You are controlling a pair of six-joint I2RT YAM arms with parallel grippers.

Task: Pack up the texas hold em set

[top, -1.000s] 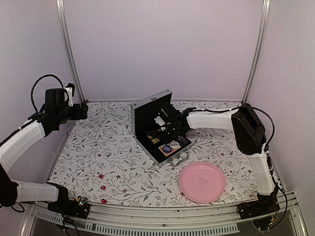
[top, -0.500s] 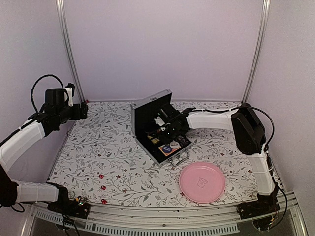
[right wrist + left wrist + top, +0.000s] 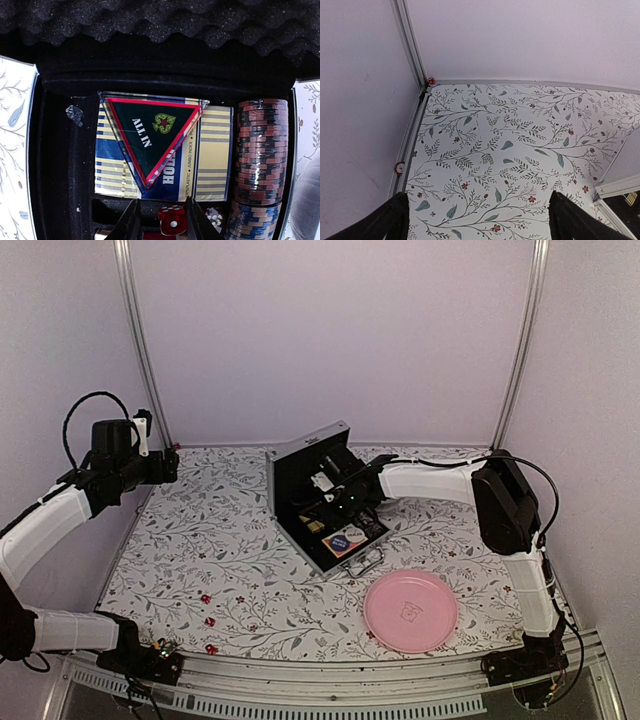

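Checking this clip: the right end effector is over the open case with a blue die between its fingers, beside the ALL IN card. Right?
No, the die is red, not blue. The right wrist view shows it between the fingers of the right end effector, over the open case, beside the ALL IN card.

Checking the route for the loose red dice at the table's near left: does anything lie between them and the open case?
Nothing visible: only bare tablecloth separates the dice from the case; the pink plate sits aside.
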